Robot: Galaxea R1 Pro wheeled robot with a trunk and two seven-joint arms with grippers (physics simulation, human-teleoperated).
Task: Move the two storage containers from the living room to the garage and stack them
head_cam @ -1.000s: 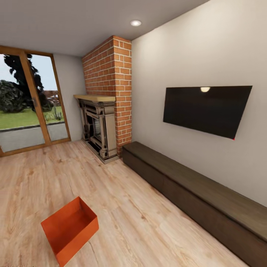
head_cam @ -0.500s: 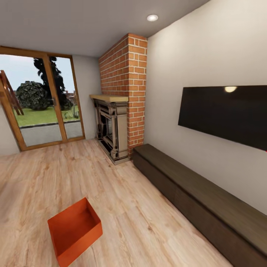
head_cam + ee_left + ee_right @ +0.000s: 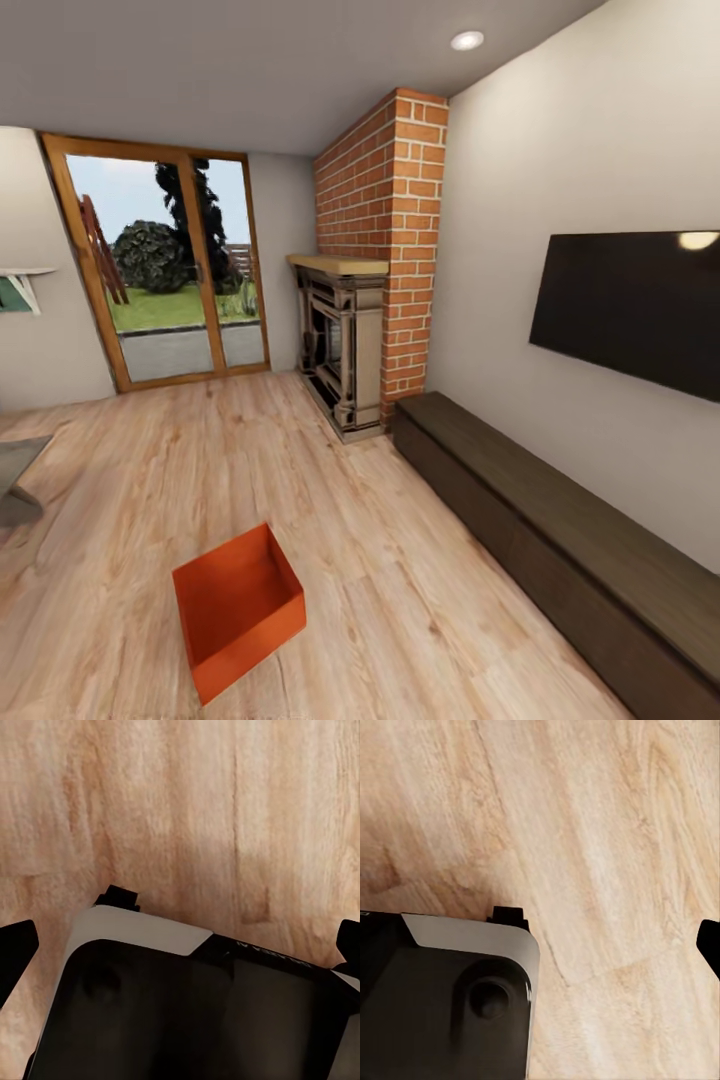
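I stand in the living room, where one orange-red storage container (image 3: pixel 238 610) sits open-topped on the light wood plank floor (image 3: pixel 400 600) — near me, left of centre, well apart from the long dark bench (image 3: pixel 560 540) along the right-hand wall. Beyond it rise the red brick fireplace (image 3: pixel 375 270) and, at the far left, the glazed wooden doors (image 3: pixel 165 270); a dark wall TV (image 3: pixel 630 305) hangs at the right.

My left gripper (image 3: pixel 180 937) points down at bare planks over part of my own base, its two dark fingertips (image 3: pixel 15 949) at opposite edges of the wrist view — spread wide, holding nothing. Of my right gripper I see one fingertip (image 3: pixel 711 941) above the same flooring; nothing lies between the fingers, but I cannot tell how far they stand apart.

By my reading, the task is at its opening: the approach to a first pickup. The next move calls for closing on the bin, squaring to it, and lowering both arms to its walls.
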